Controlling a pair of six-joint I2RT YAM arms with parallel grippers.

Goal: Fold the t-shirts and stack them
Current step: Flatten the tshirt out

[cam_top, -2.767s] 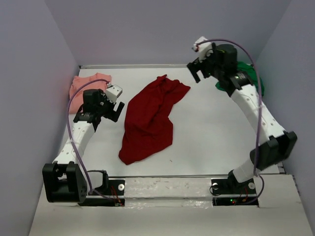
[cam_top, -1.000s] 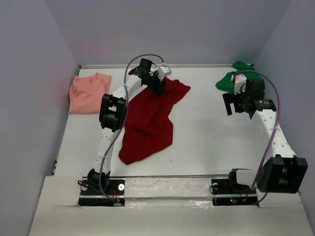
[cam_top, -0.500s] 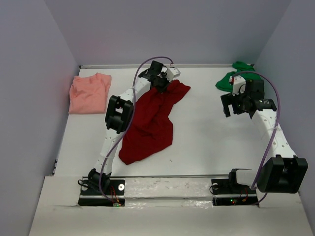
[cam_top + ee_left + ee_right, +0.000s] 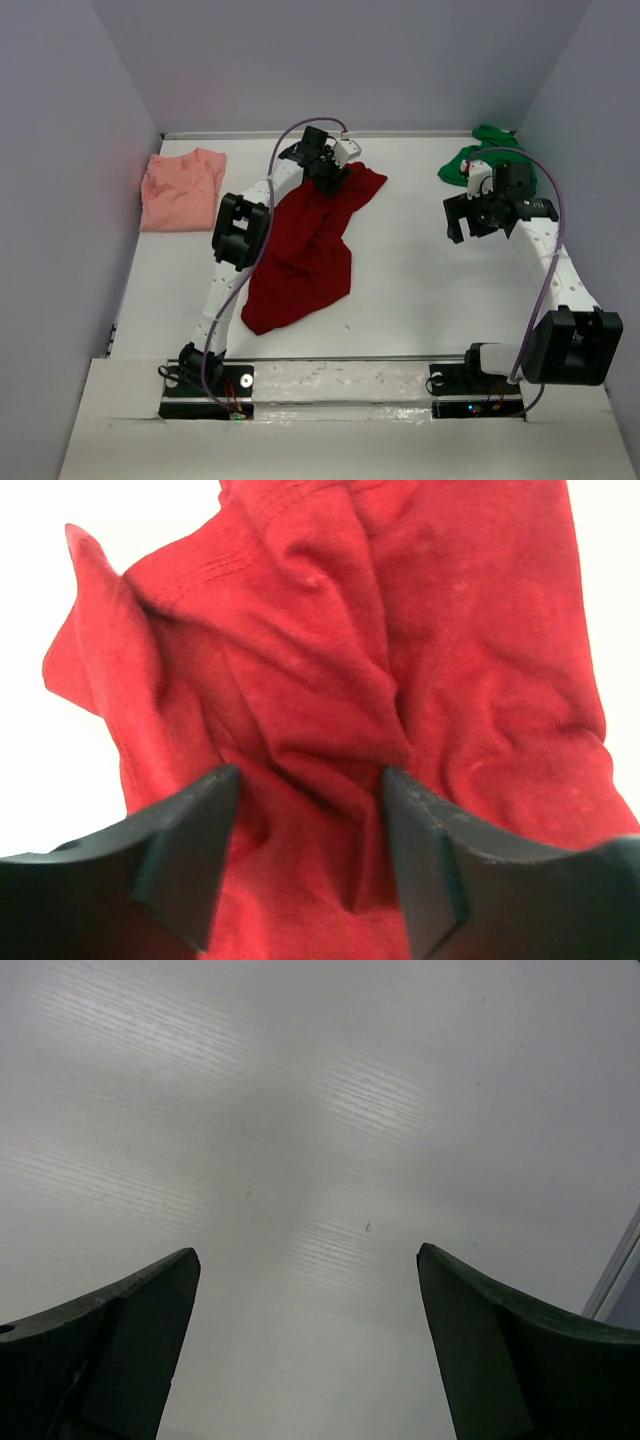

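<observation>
Since your left gripper [image 4: 310,780] swung over from salmon-pink shirt [image 4: 180,190], jaws parted astride bunched far end of dark red shirt [image 4: 300,250], crumpled between arms; right gripper [image 4: 308,1260] agape over table [image 4: 300,1110]; no fold begun

Soft, even light from above fills the top view. The white table [image 4: 420,290] is bright without harsh glare, and shadows under the arms are faint. The left wrist view is sharp on the creases of the dark red shirt [image 4: 330,680], while the background is blown out to plain white. The right wrist view is dimmer and grey, with a blurred dark patch at centre, perhaps a shadow.
</observation>
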